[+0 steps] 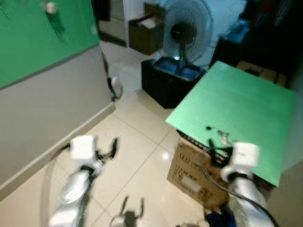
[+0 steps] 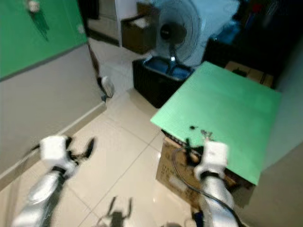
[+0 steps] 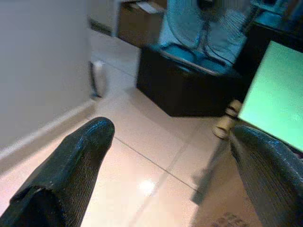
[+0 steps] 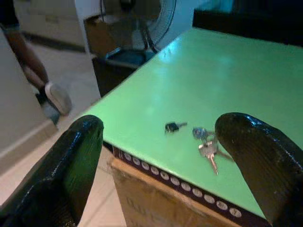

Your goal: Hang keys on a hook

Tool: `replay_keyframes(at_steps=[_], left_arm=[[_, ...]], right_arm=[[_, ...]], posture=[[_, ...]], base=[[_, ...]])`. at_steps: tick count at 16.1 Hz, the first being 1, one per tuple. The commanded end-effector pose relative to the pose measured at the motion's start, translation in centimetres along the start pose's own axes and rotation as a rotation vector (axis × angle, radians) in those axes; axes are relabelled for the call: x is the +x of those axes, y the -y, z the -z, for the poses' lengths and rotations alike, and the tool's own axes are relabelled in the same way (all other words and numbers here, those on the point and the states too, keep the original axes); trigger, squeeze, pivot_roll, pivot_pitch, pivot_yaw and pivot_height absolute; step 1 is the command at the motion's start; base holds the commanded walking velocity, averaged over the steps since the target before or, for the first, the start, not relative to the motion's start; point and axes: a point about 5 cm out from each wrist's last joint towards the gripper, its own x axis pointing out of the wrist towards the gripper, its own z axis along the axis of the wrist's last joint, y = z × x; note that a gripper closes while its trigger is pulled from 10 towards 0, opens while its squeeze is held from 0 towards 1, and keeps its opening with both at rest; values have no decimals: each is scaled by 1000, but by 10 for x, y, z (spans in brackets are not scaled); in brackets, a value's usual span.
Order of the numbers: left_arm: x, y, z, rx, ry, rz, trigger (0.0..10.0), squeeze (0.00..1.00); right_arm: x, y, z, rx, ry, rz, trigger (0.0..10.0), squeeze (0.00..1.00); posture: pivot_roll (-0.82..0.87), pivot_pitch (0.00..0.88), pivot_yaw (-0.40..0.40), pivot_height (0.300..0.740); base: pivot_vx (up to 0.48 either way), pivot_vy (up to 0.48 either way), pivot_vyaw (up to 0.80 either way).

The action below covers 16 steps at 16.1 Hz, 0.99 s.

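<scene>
I find the keys [image 4: 207, 146] lying flat near the front edge of the green board [image 4: 213, 80], blades toward me. My right gripper [image 4: 165, 165] is spread, just short of them and nearer; the left gripper [image 3: 170, 175], also spread, hangs over floor.

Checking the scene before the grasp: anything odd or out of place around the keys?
Nothing spilled or damaged. One oddity: the green board holding the keys is a makeshift top, resting on a cardboard box and overhanging it. A separate small dark piece lies beside the keys. The right gripper is open, short of them.
</scene>
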Motion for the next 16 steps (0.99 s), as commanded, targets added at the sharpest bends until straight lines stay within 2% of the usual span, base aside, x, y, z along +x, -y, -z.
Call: replay_keyframes(at_steps=[1, 2, 3, 4, 5, 7, 10, 12, 16], left_arm=[[-15, 5, -9, -26, 26, 31, 10000, 0], [-26, 4, -4, -70, 7, 7, 10000, 0], [-25, 6, -1, -57, 1, -6, 10000, 0], [-23, 8, -2, -53, 4, -2, 10000, 0], [-14, 10, -8, -43, 9, 20, 10000, 0], [-10, 12, -10, -35, -21, 42, 10000, 0], [2, 13, -17, -2, -13, 73, 10000, 0], [10, 11, -18, 1, -22, 90, 10000, 0], [19, 20, -16, 18, -50, 147, 10000, 0]], right_arm=[[-13, 0, -4, -8, 23, -41, 10000, 0], [-23, -3, 3, -41, -13, -78, 10000, 0], [-25, -7, 4, -56, -27, -104, 10000, 0], [-25, -8, 3, -54, -23, -116, 10000, 0], [-20, -14, 3, -49, -21, -137, 10000, 0], [-18, -15, 2, -60, -18, -138, 10000, 0], [-15, -16, 0, -90, 1, -169, 10000, 0], [-16, -20, 2, -110, 3, -213, 10000, 0], [-22, -26, 6, -125, 5, -235, 10000, 0]], posture=[[-20, 0, -2, 727], [-8, 0, -9, 727], [-4, 0, -13, 727], [-4, 0, -13, 727], [1, 0, -15, 727], [-4, 0, -8, 727], [-26, 0, 7, 727], [-42, 0, 19, 727], [-69, 0, 44, 727]], base=[[0, 0, 0], [0, 0, 0], [0, 0, 0], [0, 0, 0], [0, 0, 0], [0, 0, 0], [0, 0, 0], [0, -405, 0], [121, -415, 0]])
